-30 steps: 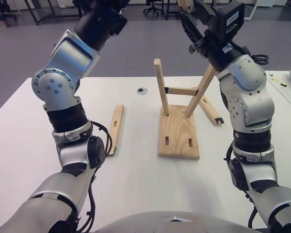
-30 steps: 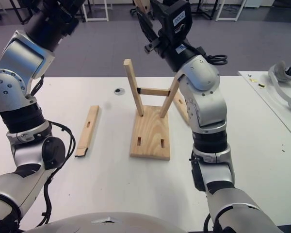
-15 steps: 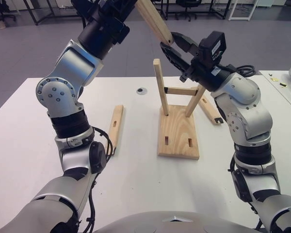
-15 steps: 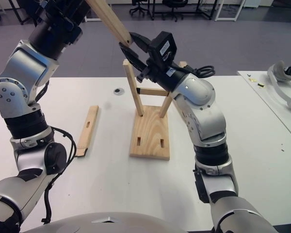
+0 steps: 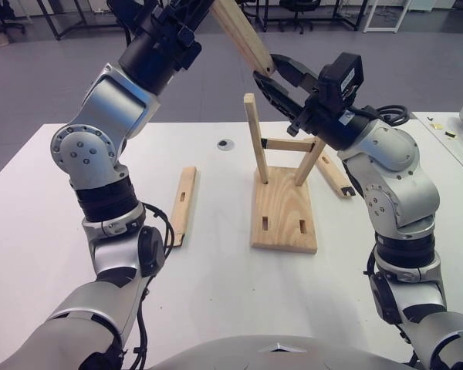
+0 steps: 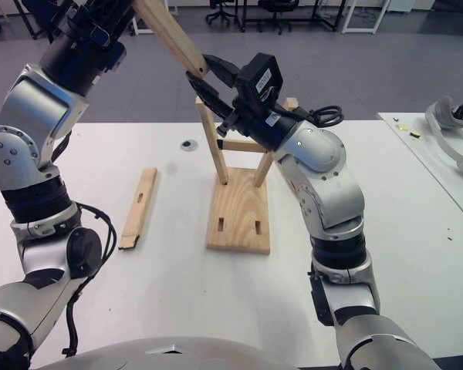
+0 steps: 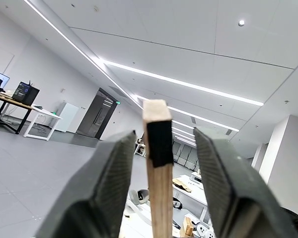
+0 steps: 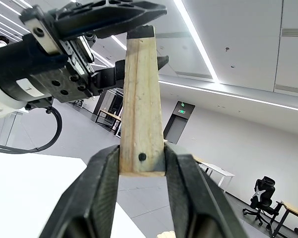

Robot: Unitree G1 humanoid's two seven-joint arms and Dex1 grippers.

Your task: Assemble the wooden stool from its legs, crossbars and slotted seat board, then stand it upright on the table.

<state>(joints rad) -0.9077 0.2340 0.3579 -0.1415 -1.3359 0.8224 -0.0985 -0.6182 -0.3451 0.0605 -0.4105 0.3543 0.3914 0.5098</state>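
Note:
A loose wooden leg (image 5: 245, 35) is held slanting high over the table. My right gripper (image 5: 264, 65) is shut on its lower end, and the right wrist view shows both fingers (image 8: 105, 173) pressed against the wood. My left gripper (image 7: 163, 134) is at the upper end, open, with a gap on each side of the leg (image 7: 157, 163). Below, the slotted seat board (image 5: 284, 220) lies flat with two legs (image 5: 256, 139) standing in it, joined by a crossbar (image 5: 289, 144).
A loose slotted wooden piece (image 5: 185, 202) lies on the table to the left of the board. Another piece (image 5: 336, 176) lies behind the board on the right. A small dark round spot (image 5: 227, 144) marks the tabletop. A white object (image 6: 455, 127) sits at the far right.
My right gripper moved down a little, still shut on the leg's lower end. The right arm brought the leg down into view. The stool parts on the table have not moved.

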